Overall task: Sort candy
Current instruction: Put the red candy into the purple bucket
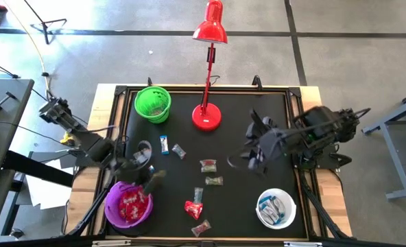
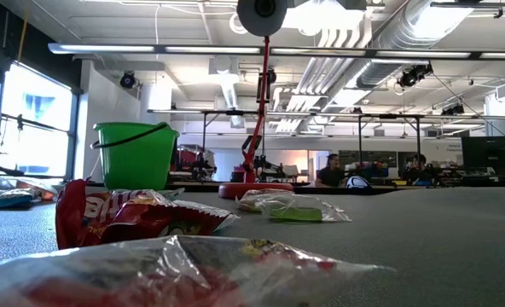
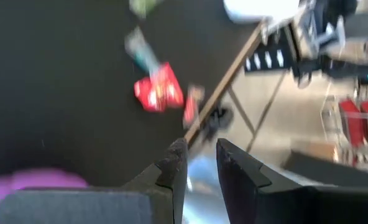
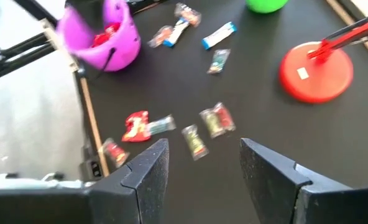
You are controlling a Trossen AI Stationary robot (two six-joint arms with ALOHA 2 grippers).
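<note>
The left hand point(image 1: 150, 180) hangs just above the purple bowl point(image 1: 127, 206) of red sweets, its fingers point(image 3: 171, 171) a narrow gap apart and apparently empty (that view is blurred). The right hand point(image 1: 252, 156) waits with fingers spread wide over the counter point(image 1: 244, 123) near the red lamp point(image 1: 206, 116). Loose candy point(image 1: 208, 165) lies scattered mid-counter between the green bowl point(image 1: 152, 103) and the white bowl point(image 1: 276, 208), which holds blue-and-white pieces.
</note>
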